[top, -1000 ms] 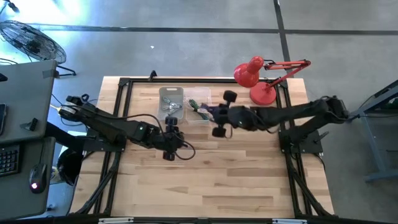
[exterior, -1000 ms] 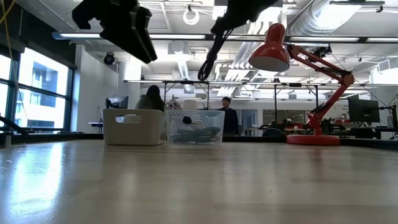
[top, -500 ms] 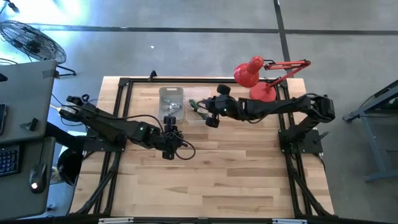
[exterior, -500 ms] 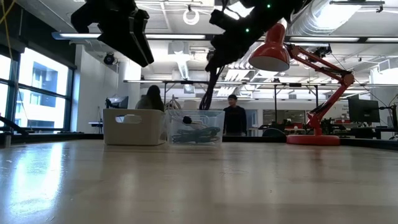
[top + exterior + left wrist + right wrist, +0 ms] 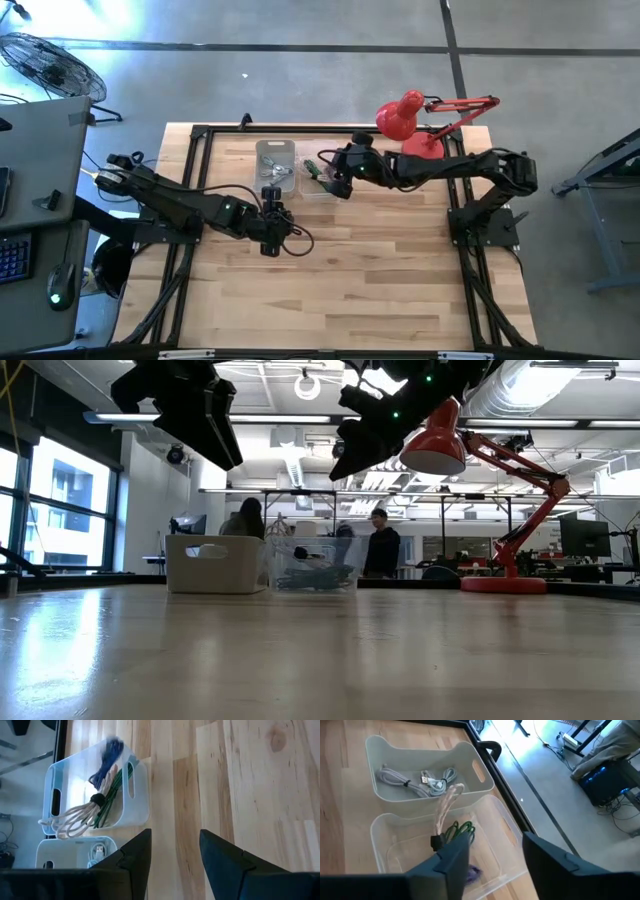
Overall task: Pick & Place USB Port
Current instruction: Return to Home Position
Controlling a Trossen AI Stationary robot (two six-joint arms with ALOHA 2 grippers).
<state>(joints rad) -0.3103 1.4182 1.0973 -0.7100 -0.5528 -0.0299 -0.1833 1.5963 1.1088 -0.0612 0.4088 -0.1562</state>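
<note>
A clear bin (image 5: 318, 172) and a white bin (image 5: 275, 165) stand side by side at the table's far edge. A cream cable bundle (image 5: 445, 810) with a black tie lies in the clear bin (image 5: 380, 827) beside green and blue cables (image 5: 112, 780), its loops up against the bin's wall. My right gripper (image 5: 490, 870) hangs open just above that bin (image 5: 328, 178), with nothing between its fingers. The white bin (image 5: 425, 750) holds grey-white cables (image 5: 420, 779). My left gripper (image 5: 273, 205) hovers open on the near side of the bins (image 5: 172, 855), touching nothing.
A red desk lamp (image 5: 420, 125) stands at the far right, close behind my right arm. A black frame rail (image 5: 300, 128) runs along the far edge behind the bins. Bare wood (image 5: 340, 280) stretches toward the near edge. People (image 5: 380, 545) stand in the room beyond.
My right gripper has gone left toward the clear bin, sunk a little and opened. The blue cable bundle, which hung below its fingers half a second ago, has dropped and now lies in the clear bin.
</note>
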